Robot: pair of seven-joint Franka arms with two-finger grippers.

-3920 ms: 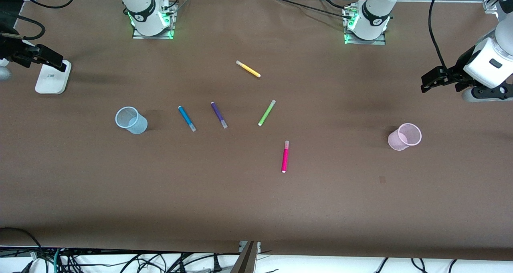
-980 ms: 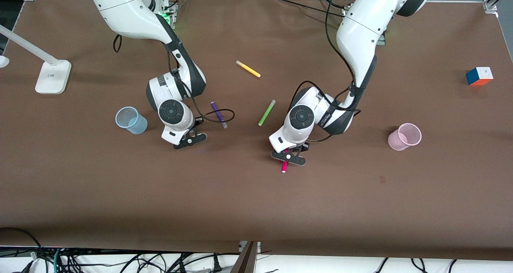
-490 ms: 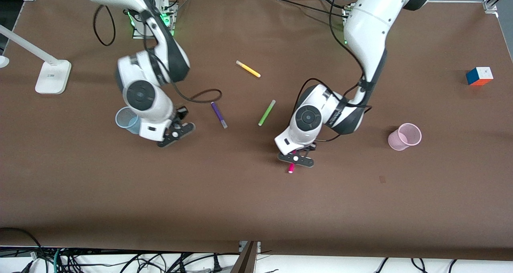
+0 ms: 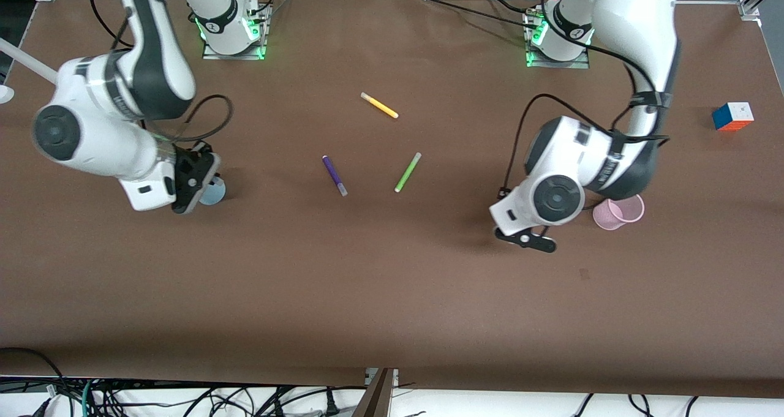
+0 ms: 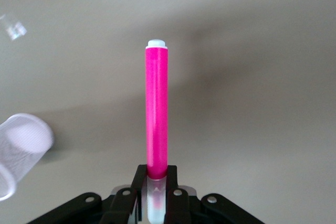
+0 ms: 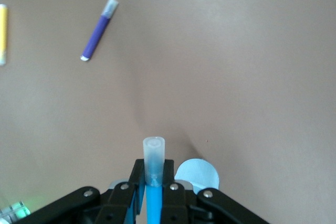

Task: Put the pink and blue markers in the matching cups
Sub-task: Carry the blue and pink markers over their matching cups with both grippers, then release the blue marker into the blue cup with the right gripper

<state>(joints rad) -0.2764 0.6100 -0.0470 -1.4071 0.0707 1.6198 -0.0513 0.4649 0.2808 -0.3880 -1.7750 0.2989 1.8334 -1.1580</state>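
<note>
Both hands closed on markers: right hand point(image 4: 191, 183) with blue marker point(image 6: 153, 174) over blue cup point(image 4: 214, 191); left hand point(image 4: 527, 239) with pink marker point(image 5: 156, 111) just short of pink cup point(image 4: 620, 209).

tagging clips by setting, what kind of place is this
Most likely a robotics lab bench. Two arms are bolted to a brown-covered table, the left gripper holding a pink marker, the right gripper a blue marker. Loose cables hang below the table's edge.
</note>
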